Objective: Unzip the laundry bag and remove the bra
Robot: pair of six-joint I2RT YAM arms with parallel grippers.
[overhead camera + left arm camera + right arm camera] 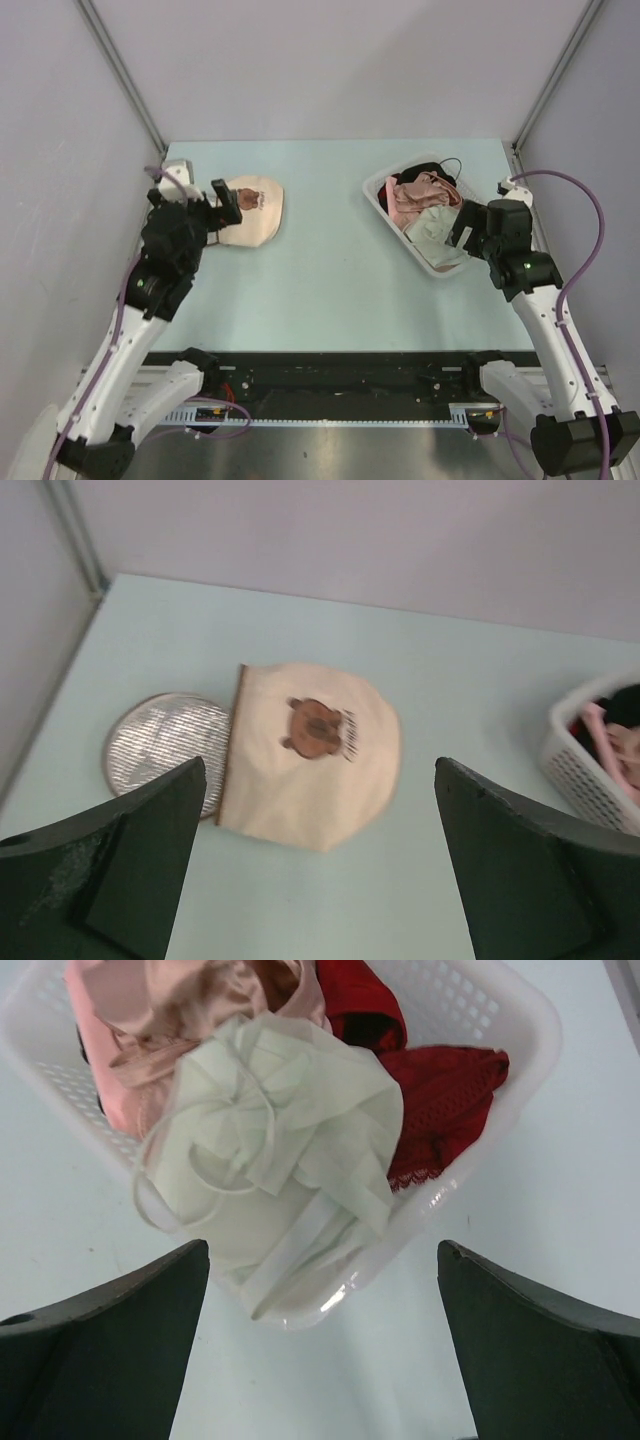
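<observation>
The laundry bag lies on the table at the far left. In the left wrist view the bag's beige half with a brown label lies beside a round silvery mesh lining. My left gripper is open and empty, high above the table. The pale mint bra lies bunched on top of other garments in a white basket, also seen from above. My right gripper is open and empty at the basket's near end.
The white perforated basket stands at the far right and also holds a pink satin garment and a red-and-black garment. Grey walls close in the table on the left, back and right.
</observation>
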